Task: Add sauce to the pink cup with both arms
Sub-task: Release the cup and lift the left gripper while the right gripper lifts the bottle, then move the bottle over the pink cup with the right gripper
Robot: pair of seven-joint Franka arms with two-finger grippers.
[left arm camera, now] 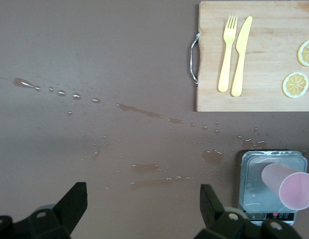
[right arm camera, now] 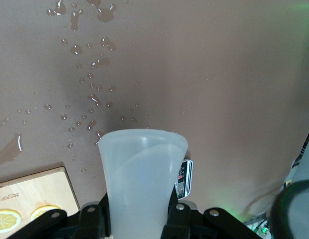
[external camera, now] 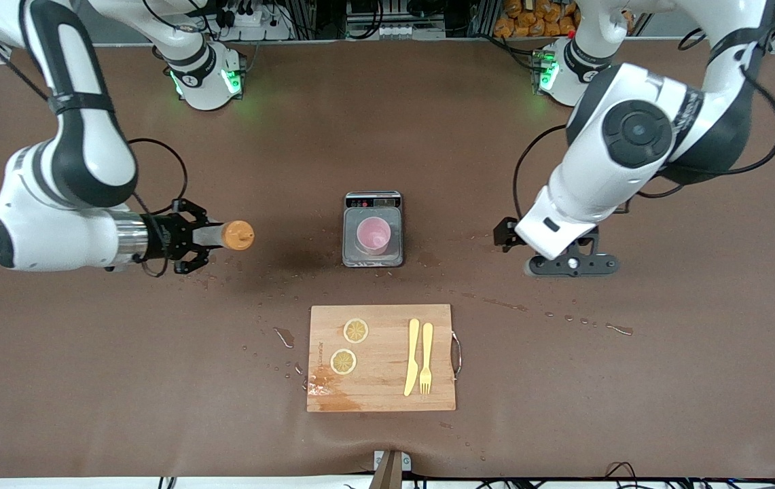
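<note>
The pink cup stands upright on a small grey scale at the table's middle; it also shows in the left wrist view. My right gripper is shut on the sauce bottle, held tilted over the bare table toward the right arm's end, apart from the scale. Its orange cap points mostly up, leaning toward the cup's side. The right wrist view shows the translucent bottle between the fingers of the right gripper. My left gripper is open and empty, high over the table toward the left arm's end of the scale; it also shows in the left wrist view.
A wooden cutting board lies nearer the front camera than the scale, with two lemon slices, a yellow knife and a yellow fork on it. Water drops and wet streaks dot the brown table.
</note>
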